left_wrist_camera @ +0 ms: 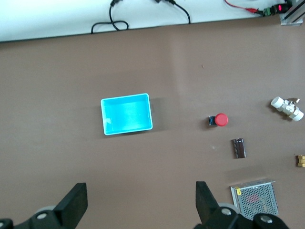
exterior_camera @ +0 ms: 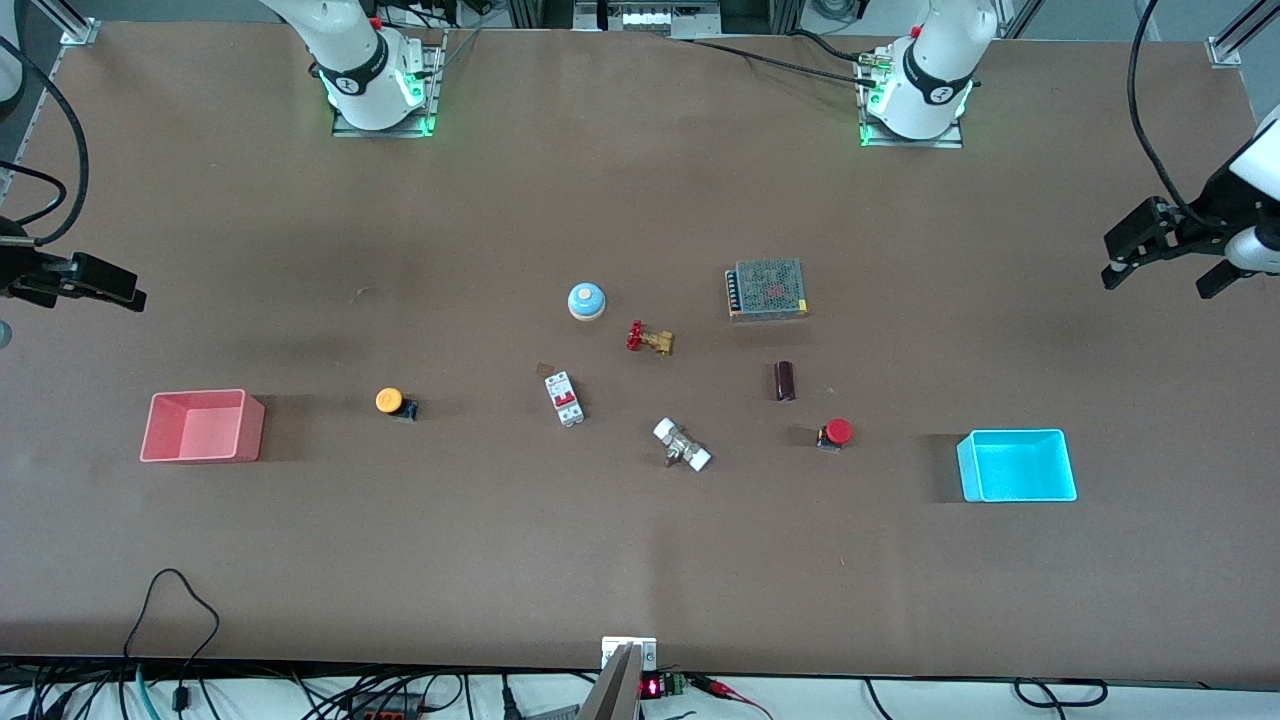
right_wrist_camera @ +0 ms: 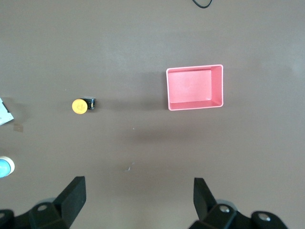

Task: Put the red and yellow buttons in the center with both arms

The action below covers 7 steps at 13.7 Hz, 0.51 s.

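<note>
The blue-domed button (right_wrist_camera: 4, 167) and brass valve (left_wrist_camera: 300, 161) are cut off by wrist-view edges.

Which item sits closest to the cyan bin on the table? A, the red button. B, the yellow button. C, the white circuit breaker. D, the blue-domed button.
A: the red button lies beside the cyan bin toward the left arm's end of the table, while the yellow button sits near the pink bin.
</note>
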### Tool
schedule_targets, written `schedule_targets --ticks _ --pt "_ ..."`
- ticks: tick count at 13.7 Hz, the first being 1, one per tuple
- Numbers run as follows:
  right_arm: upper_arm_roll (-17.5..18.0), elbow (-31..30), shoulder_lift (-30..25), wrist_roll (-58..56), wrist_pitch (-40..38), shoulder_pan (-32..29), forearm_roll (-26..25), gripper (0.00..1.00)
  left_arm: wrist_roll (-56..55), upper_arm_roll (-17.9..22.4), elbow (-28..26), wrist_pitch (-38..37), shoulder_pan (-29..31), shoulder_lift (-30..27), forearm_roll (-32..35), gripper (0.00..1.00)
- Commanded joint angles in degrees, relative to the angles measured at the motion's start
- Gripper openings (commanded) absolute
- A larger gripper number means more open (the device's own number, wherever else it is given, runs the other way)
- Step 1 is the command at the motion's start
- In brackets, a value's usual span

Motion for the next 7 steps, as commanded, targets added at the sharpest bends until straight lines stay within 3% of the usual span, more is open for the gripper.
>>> schedule_targets --ticks 1,3,7 --pt "2.4 -2.0 -2.7 -0.6 -1.2 -2.0 0.0 1.00 0.0 0.0 2.4 -3.3 0.6 0.0 -0.8 1.00" --pt "2.4 -5.4 -5.6 -0.7 -1.0 -1.9 0.0 1.00 -0.2 0.0 2.4 -3.4 0.6 0.2 -0.8 1.00" --pt "2.3 -6.0 -6.6 -0.7 -1.2 -1.9 -0.7 1.00 -1.4 -0.5 2.3 -3.5 0.6 0.2 -0.6 1.00"
